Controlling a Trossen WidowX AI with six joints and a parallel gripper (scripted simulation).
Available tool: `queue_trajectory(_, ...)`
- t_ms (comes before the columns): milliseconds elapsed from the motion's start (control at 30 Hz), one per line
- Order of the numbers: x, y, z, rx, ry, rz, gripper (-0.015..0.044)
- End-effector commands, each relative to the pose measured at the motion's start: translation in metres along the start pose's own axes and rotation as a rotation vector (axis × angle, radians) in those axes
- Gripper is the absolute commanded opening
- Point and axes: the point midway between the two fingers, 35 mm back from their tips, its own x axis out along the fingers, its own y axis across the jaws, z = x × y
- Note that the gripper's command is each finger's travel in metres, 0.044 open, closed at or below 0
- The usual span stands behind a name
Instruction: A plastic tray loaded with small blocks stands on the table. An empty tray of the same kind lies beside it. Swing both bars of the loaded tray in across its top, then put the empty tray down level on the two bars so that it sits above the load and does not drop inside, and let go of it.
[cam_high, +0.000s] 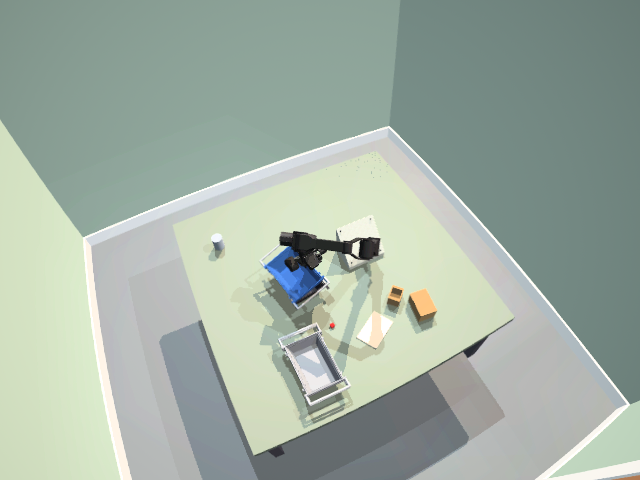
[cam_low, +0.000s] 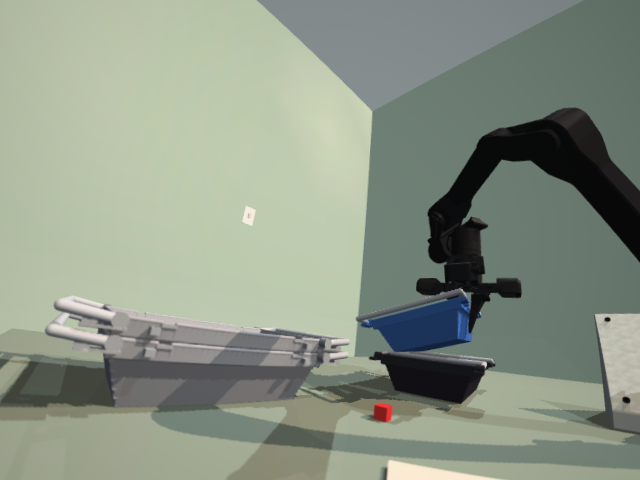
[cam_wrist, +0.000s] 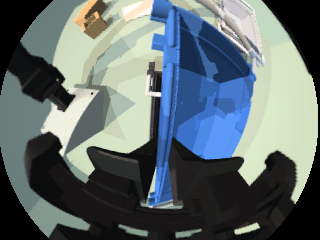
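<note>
I have my gripper (cam_low: 471, 310) clenched on one long wall of the blue tray (cam_low: 421, 326), pinching the rim between the fingers, because that thin wall is the only part narrow enough to take from above. Held off-centre like this, the blue tray hangs tilted in the exterior view, its far end sagging lower than the end under my wrist, so I judge it must be levelled before it goes down. It hangs just above the dark tray (cam_low: 431, 377), which stands on the table (cam_high: 439, 242) directly beneath; a pale wire bar (cam_low: 467, 361) seems to lie across that tray's top at the near end, though from this angle I cannot tell whether both bars are fully swung in. That matters, since the bars are what should carry the blue tray above the load and stop it dropping inside. In the wrist view the blue wall runs straight up between my fingers, so the grasp looks square. A larger grey tray (cam_high: 313, 364) lies well apart toward the table's front edge, and a small red block (cam_low: 383, 412) rests between the two. What remains, I think, is lowering level and letting go.
</note>
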Motion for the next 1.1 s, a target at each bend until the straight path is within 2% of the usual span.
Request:
queue_trajectory(0,0.004,0.006,-0.001,0.014,0.002,0.023,0.0000)
queue_trajectory(1067,0.010,0.010,-0.004,0.014,0.002,0.023,0.0000)
